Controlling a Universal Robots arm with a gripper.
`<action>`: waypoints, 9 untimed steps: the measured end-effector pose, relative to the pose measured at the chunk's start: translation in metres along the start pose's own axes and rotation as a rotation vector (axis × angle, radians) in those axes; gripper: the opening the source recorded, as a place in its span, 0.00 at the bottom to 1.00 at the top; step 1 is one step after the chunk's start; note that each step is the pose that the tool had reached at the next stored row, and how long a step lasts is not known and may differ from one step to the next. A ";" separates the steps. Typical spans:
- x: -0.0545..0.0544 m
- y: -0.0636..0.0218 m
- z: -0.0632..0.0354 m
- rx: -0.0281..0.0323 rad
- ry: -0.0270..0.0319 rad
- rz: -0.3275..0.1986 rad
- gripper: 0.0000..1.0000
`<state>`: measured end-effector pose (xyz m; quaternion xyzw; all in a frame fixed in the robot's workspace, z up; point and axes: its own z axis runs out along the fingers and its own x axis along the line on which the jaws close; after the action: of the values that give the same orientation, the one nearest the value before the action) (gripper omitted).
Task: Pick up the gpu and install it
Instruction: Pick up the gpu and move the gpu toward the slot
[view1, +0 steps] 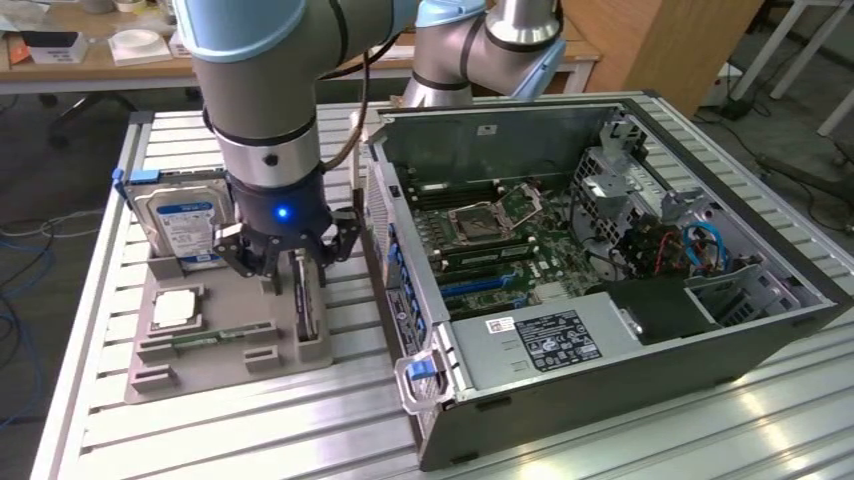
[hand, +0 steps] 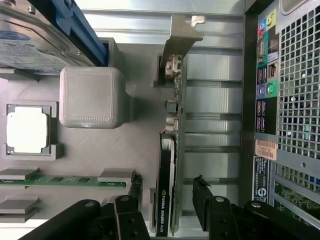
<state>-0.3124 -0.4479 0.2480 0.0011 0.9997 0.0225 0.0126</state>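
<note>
"Between the fingertips of the black, jointed metal gripper, what did we see?"

"We saw the gpu, a thin green circuit-board card with a black cooler and a silver metal end bracket. It stood on its long edge in a slot of the flat grey plastic parts tray. The claw was released. Its fingers were spread wide, one on each side of the card, with a gap on both sides, so it grasped nothing."

"And from the exterior view?"

"There the gripper hung straight down from the grey-and-blue robot arm over the tray. The gpu looked to us like a dark strip just below it."

"What lay around the card?"

"On the same tray we noted a boxy silver hard drive with a blue label, standing on edge at one end. We also saw a square silver processor chip in its own recess, and a narrow green memory stick near that. Just beside the tray, on the exterior view's right, lay the open dark-grey metal computer case, its green motherboard exposed. Everything rested on a slatted aluminium table."
</note>
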 end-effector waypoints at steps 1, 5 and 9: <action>0.000 -0.0003 0.0020 0.0000 -0.0001 0.001 0.53; 0.000 -0.0007 0.0075 0.0001 -0.0002 0.003 0.53; 0.000 0.0005 0.0101 0.0002 -0.0002 0.003 0.53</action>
<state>-0.3124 -0.4469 0.2380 0.0028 0.9997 0.0224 0.0126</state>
